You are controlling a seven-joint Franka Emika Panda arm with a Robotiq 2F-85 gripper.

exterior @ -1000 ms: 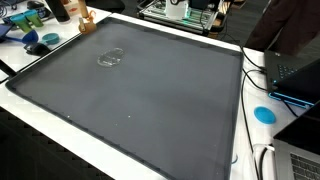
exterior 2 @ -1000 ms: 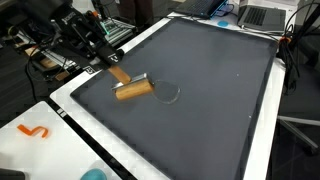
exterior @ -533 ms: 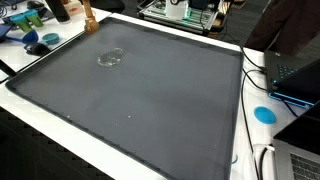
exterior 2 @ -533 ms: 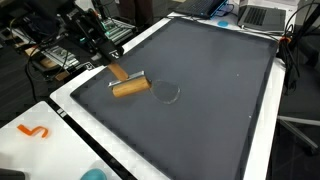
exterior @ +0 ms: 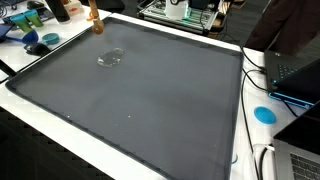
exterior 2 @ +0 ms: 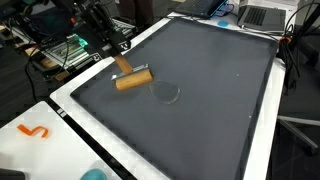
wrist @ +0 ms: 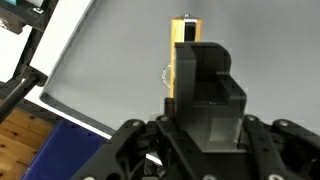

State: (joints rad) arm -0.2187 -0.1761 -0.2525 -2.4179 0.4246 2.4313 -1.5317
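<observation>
black Robotiq gripper [exterior 2: 112,54] sits at the left, over the edge of the dark grey rectangular mat [exterior 2: 225,115]; it's clamped on the handle of a tan wooden mallet-shaped tool [exterior 2: 133,80]; tool head lies crosswise, low over the mat near that edge; contact with the mat can't be told; a clear glassy round piece [exterior 2: 166,92] lies on the mat just right of the head; wrist view shows the wood [wrist: 183,45] past the fingers
</observation>
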